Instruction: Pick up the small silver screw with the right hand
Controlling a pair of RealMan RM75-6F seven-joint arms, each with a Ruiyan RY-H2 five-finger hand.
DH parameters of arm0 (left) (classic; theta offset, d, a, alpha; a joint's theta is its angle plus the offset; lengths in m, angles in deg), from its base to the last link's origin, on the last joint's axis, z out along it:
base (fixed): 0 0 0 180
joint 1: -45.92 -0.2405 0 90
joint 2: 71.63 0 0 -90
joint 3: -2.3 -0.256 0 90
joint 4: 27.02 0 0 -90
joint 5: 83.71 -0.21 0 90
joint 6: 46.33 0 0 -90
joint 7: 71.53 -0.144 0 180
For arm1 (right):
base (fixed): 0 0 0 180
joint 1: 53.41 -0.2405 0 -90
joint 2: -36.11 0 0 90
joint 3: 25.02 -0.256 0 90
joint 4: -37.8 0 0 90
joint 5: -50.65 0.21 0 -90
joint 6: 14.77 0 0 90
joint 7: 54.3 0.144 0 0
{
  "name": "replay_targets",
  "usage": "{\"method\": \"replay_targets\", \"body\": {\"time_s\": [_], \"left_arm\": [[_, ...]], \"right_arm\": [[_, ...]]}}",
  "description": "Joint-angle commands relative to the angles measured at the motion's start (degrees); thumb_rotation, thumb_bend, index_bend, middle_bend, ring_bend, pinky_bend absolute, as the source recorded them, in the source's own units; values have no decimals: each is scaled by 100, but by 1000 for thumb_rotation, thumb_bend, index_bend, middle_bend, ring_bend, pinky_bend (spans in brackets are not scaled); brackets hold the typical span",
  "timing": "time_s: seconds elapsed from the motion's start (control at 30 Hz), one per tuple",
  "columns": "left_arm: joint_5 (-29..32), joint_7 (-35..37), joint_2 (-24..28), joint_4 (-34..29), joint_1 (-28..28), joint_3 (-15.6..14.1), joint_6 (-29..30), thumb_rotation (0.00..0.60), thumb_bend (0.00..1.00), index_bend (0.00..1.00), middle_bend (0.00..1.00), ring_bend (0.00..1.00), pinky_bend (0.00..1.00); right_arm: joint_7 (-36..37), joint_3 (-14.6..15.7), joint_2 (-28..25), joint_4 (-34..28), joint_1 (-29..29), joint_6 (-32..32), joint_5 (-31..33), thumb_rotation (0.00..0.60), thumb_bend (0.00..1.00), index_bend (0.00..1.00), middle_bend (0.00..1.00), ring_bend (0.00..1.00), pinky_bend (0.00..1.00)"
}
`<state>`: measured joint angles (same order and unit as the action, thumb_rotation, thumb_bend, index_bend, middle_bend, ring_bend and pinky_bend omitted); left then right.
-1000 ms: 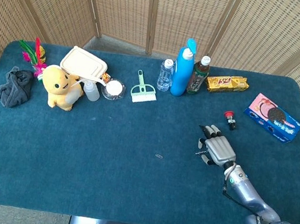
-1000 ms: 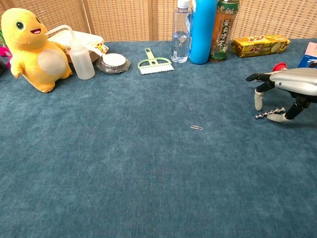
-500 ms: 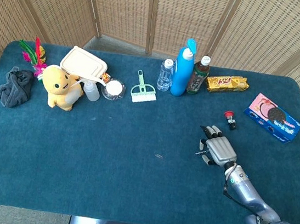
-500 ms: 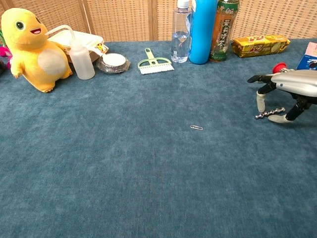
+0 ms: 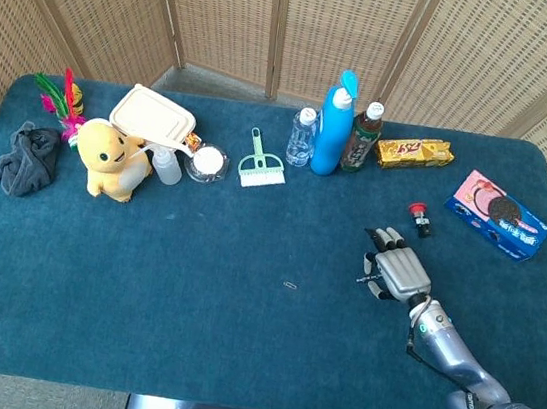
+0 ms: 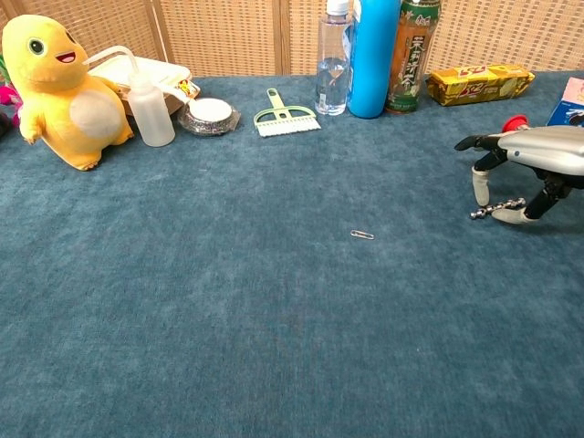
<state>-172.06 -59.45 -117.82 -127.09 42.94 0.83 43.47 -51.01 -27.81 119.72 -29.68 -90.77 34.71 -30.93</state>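
Note:
The small silver screw lies on the blue cloth at the right, under my right hand. The hand hovers palm down over it with fingers spread. One pale fingertip hangs just above the screw's left end, and the thumb tip rests beside its right half. No pinch on the screw is visible. In the head view the hand sits right of centre, and the screw only peeks out at its left edge. My left hand is not in either view.
A paper clip lies mid-table. A red-capped item and a cookie box are beyond the hand. Bottles, a snack bar, a green brush and a yellow plush line the far side.
The right hand's fingertip has crept slightly right and down toward the screw's left end. The screw itself has not moved.

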Motion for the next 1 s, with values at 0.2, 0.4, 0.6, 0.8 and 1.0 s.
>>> {"method": "replay_targets", "body": {"time_s": [0.2,0.4,0.6,0.8,1.0], "left_arm": [[-9,7,1,2,-5,2,16,600,364,0,0,0,46],[-7,-12,-2,-2,-1,2,7,600,364,0,0,0,46],[-3,-2,0,-3,-2,4,7,600,364,0,0,0,46],[-1,27,5,10,-4,6,10,600,364,0,0,0,46],[-9,29,6,10,-10,4,23,600,364,0,0,0,46]], "right_arm": [[30,9,25,59,6,5,-5,600,403,519,70,0,0],[42,24,48,87,9,-5,-8,600,423,534,72,0,1],[54,27,85,121,5,-31,4,600,461,563,72,0,3],[67,24,85,93,15,13,-14,600,518,605,73,0,11],[105,33,52,14,44,125,-82,600,528,626,81,0,12]]}}
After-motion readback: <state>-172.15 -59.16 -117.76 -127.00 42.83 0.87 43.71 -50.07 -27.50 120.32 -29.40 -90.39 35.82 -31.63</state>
